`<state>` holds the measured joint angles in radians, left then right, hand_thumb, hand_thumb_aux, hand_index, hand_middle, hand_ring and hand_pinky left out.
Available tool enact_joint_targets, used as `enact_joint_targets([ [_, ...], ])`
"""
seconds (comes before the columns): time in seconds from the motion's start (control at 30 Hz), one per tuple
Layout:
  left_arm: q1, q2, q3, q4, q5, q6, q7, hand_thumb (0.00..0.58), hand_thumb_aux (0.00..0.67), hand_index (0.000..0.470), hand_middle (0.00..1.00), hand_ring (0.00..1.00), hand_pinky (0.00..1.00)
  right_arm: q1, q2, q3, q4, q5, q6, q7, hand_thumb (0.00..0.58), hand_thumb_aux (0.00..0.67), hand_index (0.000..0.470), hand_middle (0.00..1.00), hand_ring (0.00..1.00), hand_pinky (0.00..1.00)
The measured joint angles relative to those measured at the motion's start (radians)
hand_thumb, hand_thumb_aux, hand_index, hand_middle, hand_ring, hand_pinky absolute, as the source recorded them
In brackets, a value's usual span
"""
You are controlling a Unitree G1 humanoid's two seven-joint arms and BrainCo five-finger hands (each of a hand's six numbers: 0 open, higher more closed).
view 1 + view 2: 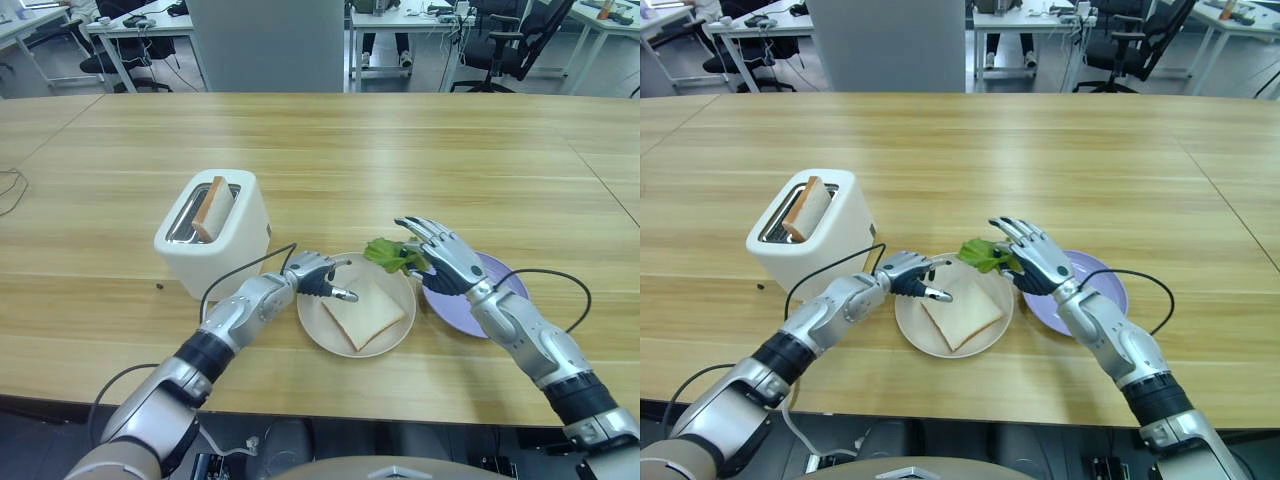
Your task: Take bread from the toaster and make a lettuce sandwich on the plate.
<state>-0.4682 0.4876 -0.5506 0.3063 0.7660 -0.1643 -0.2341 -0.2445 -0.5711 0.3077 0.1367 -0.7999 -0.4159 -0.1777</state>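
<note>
Bread slice (363, 318) lies on cream plate (312, 318), left eye view; right hand (445, 262), fingers mostly extended, pinches lettuce (392, 254) over plate's 1 o'clock, seemingly ready for slice. Left hand (318, 276), curled, empty, at 9 o'clock rim, moving away. Right eye view: second slice (807, 208) upright in toaster (825, 250), 10 o'clock; wooden table (1040, 150); office desks (1030, 20) at 12.

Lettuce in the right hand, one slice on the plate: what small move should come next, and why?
Probably shift the right hand slightly toward the robot and lower the lettuce onto the bread slice. The lettuce hangs over the far rim of the plate, the slice lies bare, and a second slice stands in the toaster for the top.
</note>
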Motion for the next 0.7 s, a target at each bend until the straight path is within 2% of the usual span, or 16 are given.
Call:
enact_joint_targets([
  [0.2, 0.049, 0.094, 0.095, -0.268, 0.062, 0.136, -0.078, 0.000, 0.000, 0.000, 0.00, 0.00, 0.00, -0.029, 0.074, 0.081, 0.033, -0.014, -0.009, 0.041, 0.580, 0.670, 0.460, 0.00, 0.00, 0.00],
  [0.3, 0.137, 0.148, 0.191, -0.432, 0.081, 0.218, -0.128, 0.000, 0.000, 0.000, 0.00, 0.00, 0.00, -0.030, 0.096, 0.127, 0.100, -0.029, -0.013, 0.054, 0.580, 0.670, 0.460, 0.00, 0.00, 0.00],
  [0.5, 0.265, 0.160, 0.371, -0.693, 0.080, 0.332, -0.174, 0.000, 0.000, 0.000, 0.00, 0.00, 0.00, -0.035, 0.132, 0.208, 0.184, -0.063, -0.029, 0.066, 0.580, 0.670, 0.460, 0.00, 0.00, 0.00],
  [0.67, 0.294, 0.171, 0.521, -0.801, 0.086, 0.395, -0.175, 0.000, 0.000, 0.000, 0.00, 0.00, 0.00, -0.042, 0.135, 0.239, 0.233, -0.099, -0.026, 0.045, 0.580, 0.670, 0.460, 0.00, 0.00, 0.00],
  [0.7, 0.294, 0.175, 0.539, -0.811, 0.091, 0.402, -0.174, 0.000, 0.000, 0.000, 0.00, 0.00, 0.00, -0.046, 0.136, 0.242, 0.235, -0.102, -0.027, 0.040, 0.552, 0.523, 0.359, 0.00, 0.00, 0.00],
])
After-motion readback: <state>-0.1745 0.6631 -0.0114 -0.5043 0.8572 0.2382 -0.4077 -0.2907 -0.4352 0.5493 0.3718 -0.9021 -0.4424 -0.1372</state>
